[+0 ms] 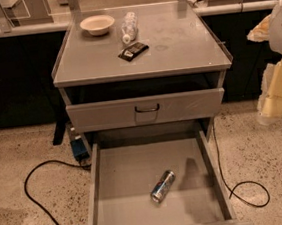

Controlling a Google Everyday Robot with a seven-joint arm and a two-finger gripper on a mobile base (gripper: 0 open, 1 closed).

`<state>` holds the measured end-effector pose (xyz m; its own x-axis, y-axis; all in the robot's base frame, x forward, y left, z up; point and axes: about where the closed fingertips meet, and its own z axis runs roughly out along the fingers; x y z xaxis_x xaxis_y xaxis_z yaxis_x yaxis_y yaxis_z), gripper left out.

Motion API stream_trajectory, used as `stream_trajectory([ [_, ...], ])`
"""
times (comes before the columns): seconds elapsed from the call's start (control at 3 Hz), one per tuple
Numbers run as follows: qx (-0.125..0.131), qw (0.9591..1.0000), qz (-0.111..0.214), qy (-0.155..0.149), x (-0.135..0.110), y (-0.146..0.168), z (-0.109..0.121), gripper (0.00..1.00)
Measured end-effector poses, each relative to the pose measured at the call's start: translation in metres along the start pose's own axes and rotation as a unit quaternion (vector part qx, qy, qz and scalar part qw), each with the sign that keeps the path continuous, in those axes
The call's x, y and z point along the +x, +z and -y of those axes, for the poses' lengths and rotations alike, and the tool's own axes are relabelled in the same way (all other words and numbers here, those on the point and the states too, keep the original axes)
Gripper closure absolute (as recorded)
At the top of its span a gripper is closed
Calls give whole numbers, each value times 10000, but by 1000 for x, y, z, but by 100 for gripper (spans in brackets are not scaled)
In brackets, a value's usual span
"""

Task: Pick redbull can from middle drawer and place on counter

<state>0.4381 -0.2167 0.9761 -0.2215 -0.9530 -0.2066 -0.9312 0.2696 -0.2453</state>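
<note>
While one redbull can (pixel 163 186) lies in middle drawer (pixel 122 179), tool (pixel 274 102) well apart — state unclear.

On the flat grey metal counter (pixel 184 44), a pale round bowl (pixel 97 24) sits at 10 o'clock from the centre. A clear plastic bottle (pixel 129 27) lies just right of it at 11 o'clock, with a dark flat packet (pixel 133 51) in front of the bottle. Under the counter is a grey drawer front (pixel 180 106), and below that the wide grey metal middle drawer (pixel 123 186) stands pulled out. The slim blue-and-silver redbull can (pixel 163 186) lies in it, just off the floor's centre toward 4 o'clock. The pale gripper (pixel 275 100) hangs beside the cabinet, at 3 o'clock from the drawer front.
</note>
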Motion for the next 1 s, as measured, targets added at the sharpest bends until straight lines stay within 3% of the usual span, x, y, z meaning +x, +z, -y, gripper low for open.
stream_trajectory([
  [0.33, 0, 10000, 0, 0, 0, 0, 0, 0],
  [0.67, -61, 9998, 159, -95, -5, 20, -9, 0],
  [1.0, -320, 9977, 531, -268, -18, 78, -32, 0],
])
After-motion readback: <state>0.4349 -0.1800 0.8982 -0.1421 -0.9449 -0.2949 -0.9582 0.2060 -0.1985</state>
